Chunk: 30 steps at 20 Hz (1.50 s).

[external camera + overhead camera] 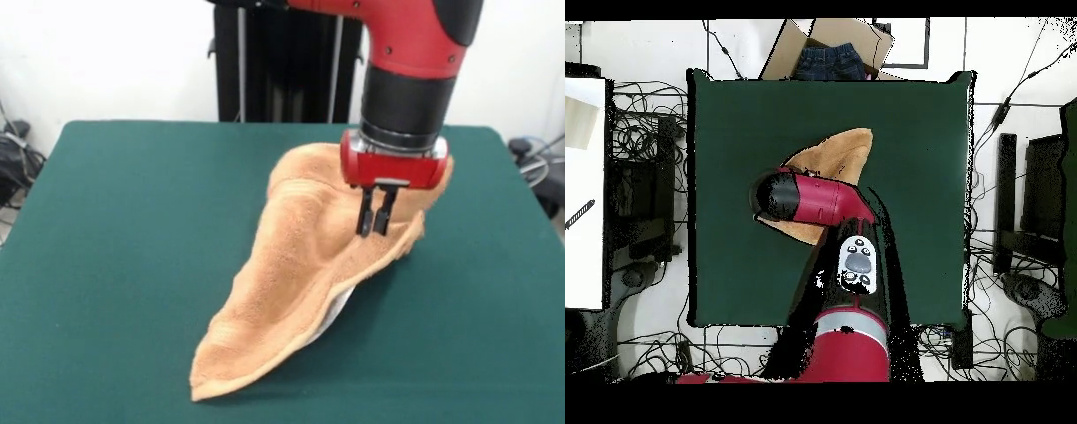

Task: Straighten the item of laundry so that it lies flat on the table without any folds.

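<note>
The tan-orange terry towel lies bunched in a long ridge on the dark green table, running from the near edge up toward the far right. A bit of white tag shows under its right edge. My gripper points down onto the towel's far right part, with its fingers close together and pinching a fold of the cloth. In the overhead view the red arm covers much of the towel, and the gripper itself is hidden there.
The black pedestal stands behind the table's far edge. Beyond the table in the overhead view is a cardboard box with blue jeans. Cables and equipment lie on the floor around the table.
</note>
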Each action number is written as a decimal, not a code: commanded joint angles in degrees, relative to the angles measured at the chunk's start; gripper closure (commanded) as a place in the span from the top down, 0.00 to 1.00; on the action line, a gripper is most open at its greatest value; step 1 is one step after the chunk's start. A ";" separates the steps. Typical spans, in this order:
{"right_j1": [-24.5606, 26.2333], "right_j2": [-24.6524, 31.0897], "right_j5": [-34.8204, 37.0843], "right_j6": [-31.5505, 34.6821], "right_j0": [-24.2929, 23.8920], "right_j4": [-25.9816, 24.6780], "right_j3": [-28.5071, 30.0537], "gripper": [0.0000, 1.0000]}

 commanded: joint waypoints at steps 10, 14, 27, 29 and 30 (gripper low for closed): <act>-1.54 1.12 0.80 12.85 -1.76 3.22 0.57 0.00; -0.59 2.87 -2.77 12.84 -2.91 2.94 2.60 0.00; 4.15 -0.66 -10.58 19.28 2.75 5.14 3.17 0.00; 4.89 -1.39 -11.37 20.27 4.21 6.71 3.20 0.00; 5.25 -1.74 -11.80 20.68 4.89 7.51 3.21 0.00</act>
